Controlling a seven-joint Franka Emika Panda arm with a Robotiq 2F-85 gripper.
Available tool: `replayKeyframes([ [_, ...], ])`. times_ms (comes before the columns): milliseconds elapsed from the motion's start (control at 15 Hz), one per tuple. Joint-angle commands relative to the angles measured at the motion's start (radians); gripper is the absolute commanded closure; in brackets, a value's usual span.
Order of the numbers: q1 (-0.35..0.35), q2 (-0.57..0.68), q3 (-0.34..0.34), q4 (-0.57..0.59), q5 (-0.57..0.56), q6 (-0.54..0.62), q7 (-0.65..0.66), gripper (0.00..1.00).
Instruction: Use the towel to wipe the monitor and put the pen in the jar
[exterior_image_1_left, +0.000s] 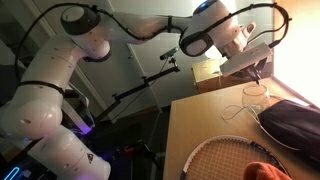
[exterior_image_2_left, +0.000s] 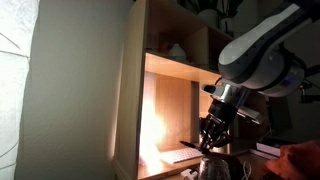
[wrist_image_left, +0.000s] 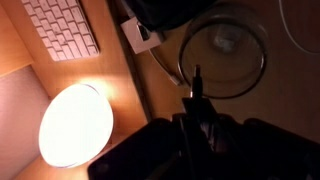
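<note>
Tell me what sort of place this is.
Probably a home or office desk corner: a white keyboard and a glowing lampshade are on a wooden desk, and a racket lies there too.

The room is dim, and in an exterior view a strong warm glow comes from the right and spills over the desk, so the top corner there is washed out to pale yellow. In the wrist view the round lamp is so bright that it is a white blob, while the gripper and the pen in it are only dark shapes and the jar shows just a thin shine on its rim. All the pictures look soft and grainy, with deep black shadows.
</note>
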Motion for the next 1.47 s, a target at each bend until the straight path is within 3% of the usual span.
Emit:
replayKeyframes([
  [0,-0.014,0.077,0.019,-0.037,0.144,-0.038,-0.157,0.97],
  [200,-0.025,0.075,0.0,-0.042,0.294,-0.15,-0.262,0.97],
  [533,-0.011,0.03,-0.066,-0.07,0.418,-0.311,-0.251,0.97],
  [933,-0.014,-0.017,-0.107,-0.086,0.506,-0.407,-0.231,0.97],
  [1400,-0.012,-0.08,-0.134,-0.093,0.582,-0.439,-0.23,0.97],
])
